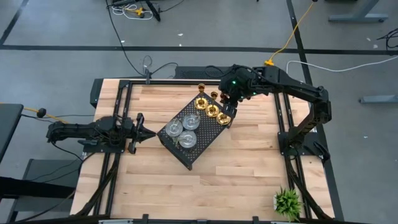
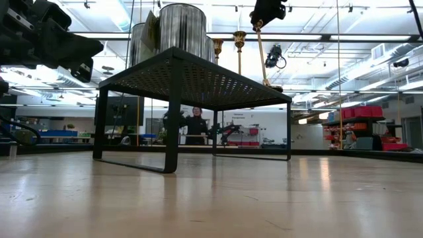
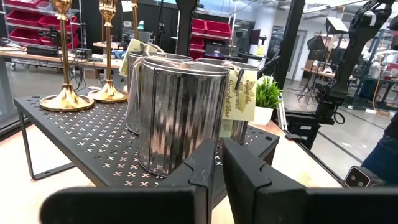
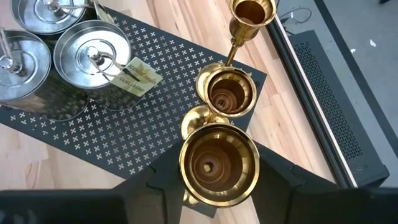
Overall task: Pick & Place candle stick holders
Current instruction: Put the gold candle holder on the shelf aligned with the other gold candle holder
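On tray (image 1: 200,151) corner, right gripper (image 4: 217,186) fingers straddled upright gold holder (image 4: 217,163), cup up; probably loosening; left gripper (image 3: 221,168) shut.

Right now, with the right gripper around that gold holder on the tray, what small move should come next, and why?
Probably open a little wider and lift straight up: the right gripper flanks a gold holder that seems set on the black tray beside two others.
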Controlling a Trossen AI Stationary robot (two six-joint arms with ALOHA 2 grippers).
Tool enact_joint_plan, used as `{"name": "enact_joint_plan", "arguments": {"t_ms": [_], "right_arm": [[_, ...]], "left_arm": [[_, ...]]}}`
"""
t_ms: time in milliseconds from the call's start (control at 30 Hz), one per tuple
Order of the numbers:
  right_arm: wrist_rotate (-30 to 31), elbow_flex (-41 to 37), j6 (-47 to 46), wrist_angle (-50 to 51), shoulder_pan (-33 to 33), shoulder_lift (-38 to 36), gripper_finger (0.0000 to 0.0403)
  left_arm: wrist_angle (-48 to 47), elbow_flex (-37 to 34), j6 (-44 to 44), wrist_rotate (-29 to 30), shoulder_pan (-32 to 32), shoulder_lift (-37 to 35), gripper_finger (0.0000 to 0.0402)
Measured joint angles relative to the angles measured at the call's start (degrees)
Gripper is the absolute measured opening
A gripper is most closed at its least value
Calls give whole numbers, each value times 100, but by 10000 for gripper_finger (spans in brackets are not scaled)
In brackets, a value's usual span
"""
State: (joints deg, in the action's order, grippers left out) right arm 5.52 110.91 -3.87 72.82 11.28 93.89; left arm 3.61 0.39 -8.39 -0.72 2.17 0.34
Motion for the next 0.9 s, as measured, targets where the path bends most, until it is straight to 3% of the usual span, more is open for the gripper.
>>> {"name": "enact_joint_plan", "arguments": {"t_ms": [300,900], "right_arm": [[-9,0,-12,32,31,-2,171],[0,2,-16,46,31,-11,286]], "left_arm": [[-1,1,1,-1,0,1,39],[0,0,1,0,-1,1,39]]}}
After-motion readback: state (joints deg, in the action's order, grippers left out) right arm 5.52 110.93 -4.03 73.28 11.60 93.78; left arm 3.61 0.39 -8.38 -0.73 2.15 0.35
